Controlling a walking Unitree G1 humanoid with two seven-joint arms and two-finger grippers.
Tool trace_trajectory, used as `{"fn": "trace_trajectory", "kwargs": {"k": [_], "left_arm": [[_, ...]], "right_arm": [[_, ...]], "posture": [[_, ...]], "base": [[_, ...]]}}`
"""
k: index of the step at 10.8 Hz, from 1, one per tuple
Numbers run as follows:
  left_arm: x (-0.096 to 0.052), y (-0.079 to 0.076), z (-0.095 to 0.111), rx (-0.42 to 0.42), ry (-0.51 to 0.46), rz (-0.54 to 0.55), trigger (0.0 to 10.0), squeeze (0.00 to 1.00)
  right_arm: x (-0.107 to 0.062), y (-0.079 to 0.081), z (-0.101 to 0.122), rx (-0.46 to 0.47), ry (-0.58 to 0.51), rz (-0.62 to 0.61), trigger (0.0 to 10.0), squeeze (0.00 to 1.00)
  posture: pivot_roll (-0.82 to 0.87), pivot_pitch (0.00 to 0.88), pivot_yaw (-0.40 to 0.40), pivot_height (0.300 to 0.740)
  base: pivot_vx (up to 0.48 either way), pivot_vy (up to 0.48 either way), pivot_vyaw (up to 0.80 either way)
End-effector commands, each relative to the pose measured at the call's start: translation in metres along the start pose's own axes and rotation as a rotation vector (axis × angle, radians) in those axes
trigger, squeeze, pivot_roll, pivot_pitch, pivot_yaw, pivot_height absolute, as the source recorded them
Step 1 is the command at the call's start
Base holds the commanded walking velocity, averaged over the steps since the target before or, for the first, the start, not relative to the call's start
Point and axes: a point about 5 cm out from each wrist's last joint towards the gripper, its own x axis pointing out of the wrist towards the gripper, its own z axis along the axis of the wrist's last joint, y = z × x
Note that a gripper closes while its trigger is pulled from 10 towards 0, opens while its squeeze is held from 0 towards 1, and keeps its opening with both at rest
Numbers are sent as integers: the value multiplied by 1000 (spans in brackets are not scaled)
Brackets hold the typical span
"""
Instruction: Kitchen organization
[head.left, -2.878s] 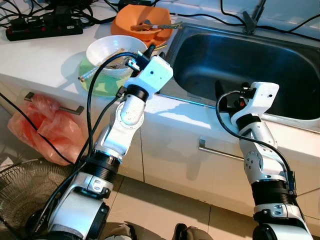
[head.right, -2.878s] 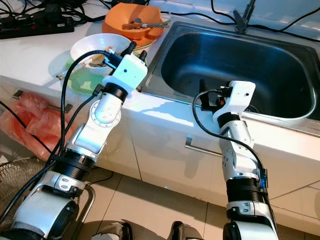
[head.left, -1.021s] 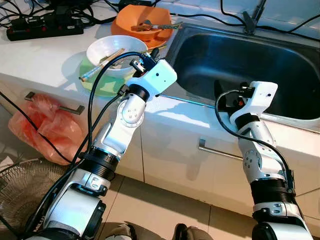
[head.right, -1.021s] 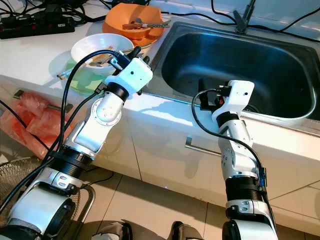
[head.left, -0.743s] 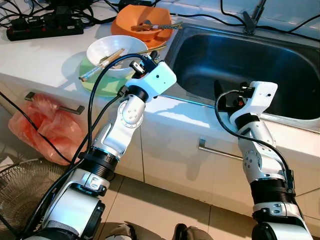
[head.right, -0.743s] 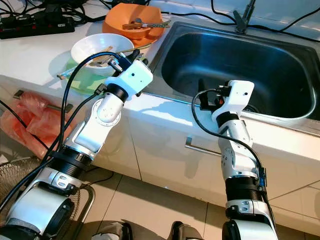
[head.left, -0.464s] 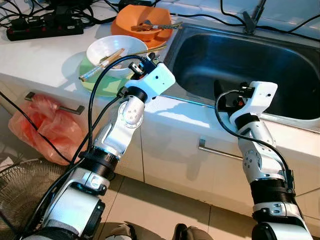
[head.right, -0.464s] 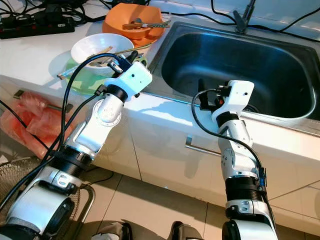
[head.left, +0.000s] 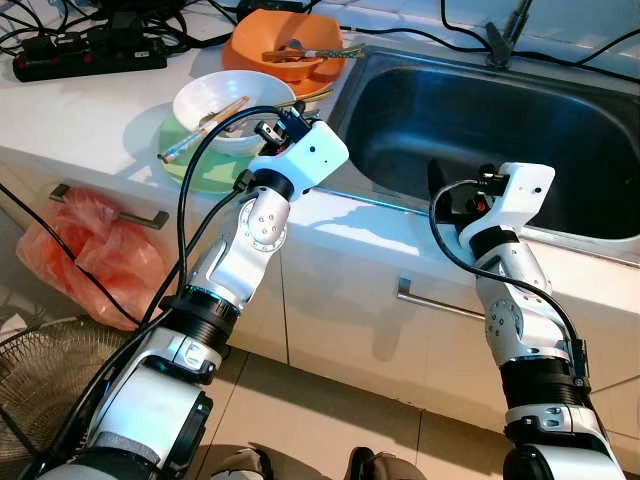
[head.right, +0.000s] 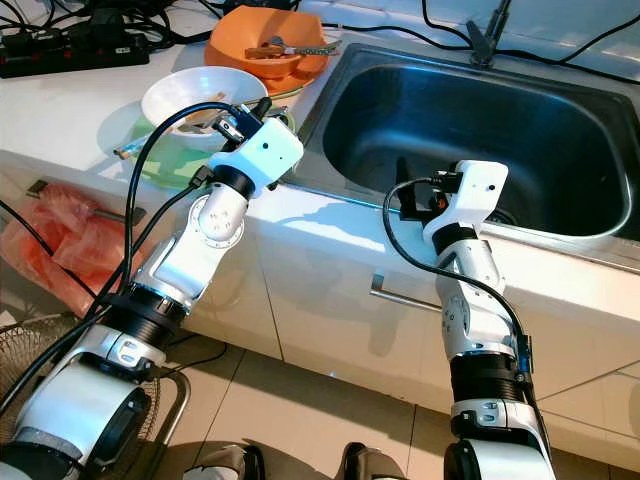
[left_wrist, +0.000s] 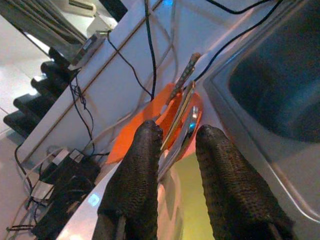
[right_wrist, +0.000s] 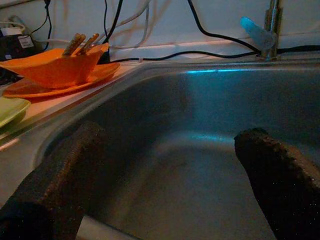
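The orange bowl (head.left: 281, 45) sits at the back of the white counter (head.left: 80, 110), just beside the sink's left rim, resting on an orange plate (right_wrist: 60, 86). Utensils (head.left: 300, 53) lie across its inside, their ends poking past its edge. Nearer to me stands a white bowl (head.left: 215, 100) on a green plate (head.left: 200, 170); a pair of chopsticks (head.left: 200, 128) leans out of the white bowl over its near-left rim. The steel sink (head.left: 480, 130) to the right is dark, and I can make out nothing lying in its basin.

My left gripper (left_wrist: 176, 134) hovers over the counter edge between the white bowl and the sink, pointing toward the orange bowl. Its fingers (left_wrist: 142, 165) stand a narrow gap apart, gripping nothing; the utensil handles show through the gap, farther off. My right gripper (right_wrist: 170, 155) reaches over the sink's front rim, its two fingers spread wide and empty above the basin.

A black power strip (head.left: 90, 50) with tangled cables lies at the counter's far left. An orange plastic bag (head.left: 95, 255) hangs by the cabinet handle below.
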Motion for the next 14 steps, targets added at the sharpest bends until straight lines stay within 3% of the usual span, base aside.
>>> {"fn": "trace_trajectory", "kwargs": {"k": [1, 3, 4, 5, 14], "left_arm": [[2, 3, 1, 4, 1, 18, 10000, 0], [5, 3, -2, 10, 14, 30, 10000, 0], [5, 3, -2, 8, 15, 34, 8235, 0], [5, 3, -2, 4, 13, 40, 0, 0], [5, 6, 4, -11, -18, 67, 0, 0]], "right_arm": [[-2, -1, -7, 14, 25, -4, 10000, 0], [-2, -1, -7, 15, 24, -4, 10000, 0], [-2, -1, -6, 14, 23, -6, 10000, 0], [-2, -1, -6, 14, 23, -7, 10000, 0], [-4, -1, -8, 17, 30, -7, 10000, 0]], "posture": [[3, 138, -24, 740], [-1, 135, -22, 740], [-1, 135, -22, 740], [-1, 131, -22, 740], [-1, 140, -25, 740]], "base": [[0, 0, 0], [0, 0, 0], [0, 0, 0], [0, 0, 0], [0, 0, 0]]}}
